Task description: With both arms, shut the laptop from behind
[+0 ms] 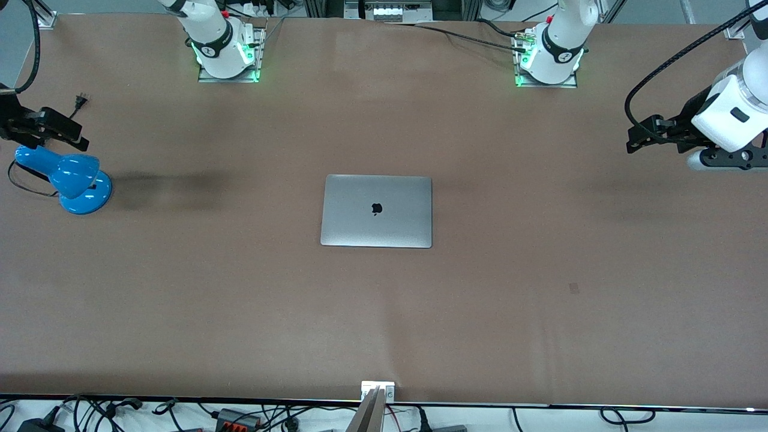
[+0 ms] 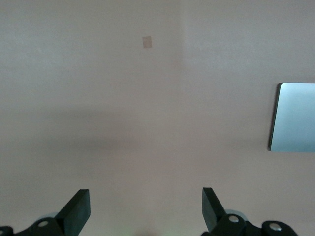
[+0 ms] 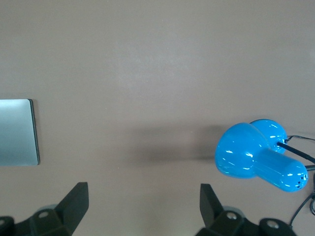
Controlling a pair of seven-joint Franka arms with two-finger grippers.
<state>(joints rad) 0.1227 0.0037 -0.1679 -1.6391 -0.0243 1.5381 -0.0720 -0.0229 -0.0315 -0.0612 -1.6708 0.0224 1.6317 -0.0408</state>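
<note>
both grippers hang with fingers apart over bare tabletop [image 1: 240, 312] at opposite ends, left gripper [image 2: 146, 209] and right gripper [image 3: 143, 206] well clear of the shut laptop [image 1: 377, 210] lying mid-table, so any careless swing risks the blue lamp [image 1: 75, 179].

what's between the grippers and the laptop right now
Nothing visible. Bare table separates the closed laptop from the open left gripper and open right gripper; the blue lamp sits off to one side of the right gripper.
</note>
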